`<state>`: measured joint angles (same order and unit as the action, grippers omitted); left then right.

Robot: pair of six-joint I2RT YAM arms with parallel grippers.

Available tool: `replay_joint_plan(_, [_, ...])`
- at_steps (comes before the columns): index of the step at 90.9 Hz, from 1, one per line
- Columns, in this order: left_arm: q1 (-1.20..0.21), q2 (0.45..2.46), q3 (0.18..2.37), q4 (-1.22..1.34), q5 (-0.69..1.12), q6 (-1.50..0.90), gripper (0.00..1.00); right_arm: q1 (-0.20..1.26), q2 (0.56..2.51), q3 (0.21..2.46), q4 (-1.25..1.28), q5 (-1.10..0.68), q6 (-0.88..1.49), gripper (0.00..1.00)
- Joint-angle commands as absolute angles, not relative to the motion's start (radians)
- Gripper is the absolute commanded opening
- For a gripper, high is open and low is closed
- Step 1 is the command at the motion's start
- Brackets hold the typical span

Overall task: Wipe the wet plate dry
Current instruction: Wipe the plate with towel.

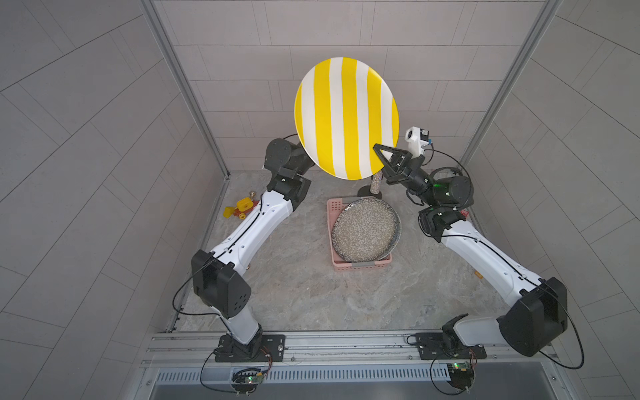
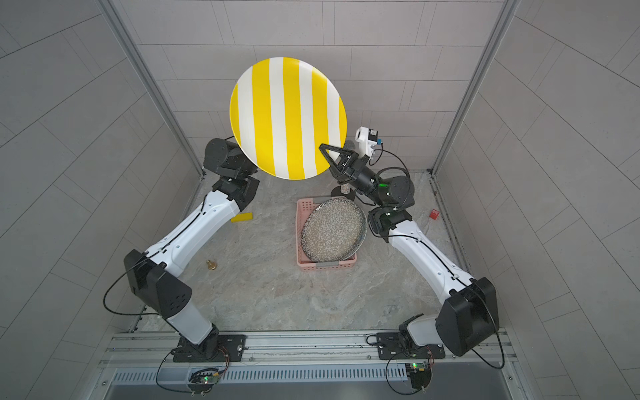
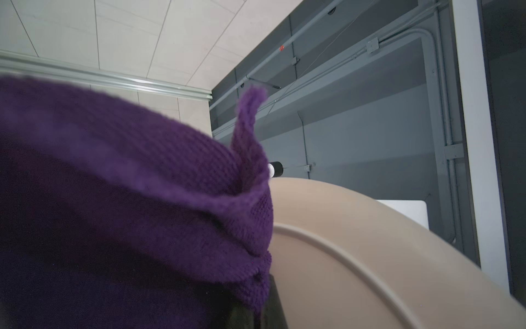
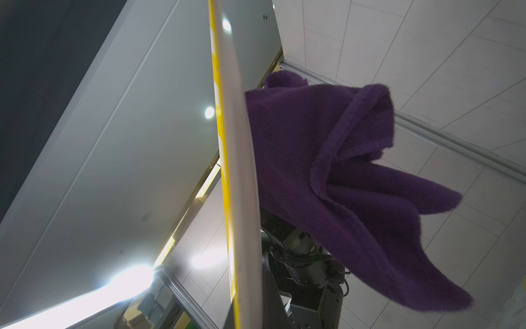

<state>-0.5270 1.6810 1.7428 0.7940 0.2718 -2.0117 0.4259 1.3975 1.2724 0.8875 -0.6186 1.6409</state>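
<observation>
Grey tiled walls on three sides, marbled counter (image 1: 294, 294) below. Held high above it: striped plate (image 1: 346, 117), tilted up on edge, yellow-and-white face toward both top views. Gripped at the lower rim by the right hand (image 1: 378, 151), closed tight on the edge. Left hand (image 3: 256, 310) hidden behind the plate in both top views. Almost buried under purple cloth (image 3: 113, 199) in the left wrist view, closed on a bunch of it, only one dark finger (image 3: 276, 304) showing. Cloth pressed against the plain beige back, loose corners hanging free in the right wrist view. No droplets discernible anywhere.

Judged step: drying the back, with the striped face not under the cloth. Next: sweep the cloth across the back and out to the rim. Needs a steady counter-hold from the right hand, and a light press against that single narrow rim grip. Too hard a push, and likely a plate levered loose.

Open room above and to the left of the plate. Distance to the back wall hard to judge. Directly below: pink basket (image 1: 360, 266) holding a speckled plate (image 1: 365, 228), small stand (image 1: 375, 183) just behind. Yellow toy (image 1: 242, 207) well off, beside the left arm.
</observation>
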Motion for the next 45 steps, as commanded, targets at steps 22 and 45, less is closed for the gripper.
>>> replay_joint_plan(22, [-0.537, 1.496, 1.551, 0.831, 0.423, -1.932, 0.00, 0.189, 1.499, 1.474, 0.804, -0.496, 1.624, 0.00])
replay_joint_plan(45, [-0.511, 1.316, 1.792, -0.339, 0.440, -0.918, 0.00, 0.090, 1.274, 1.281, 0.300, -0.523, 1.292, 0.00])
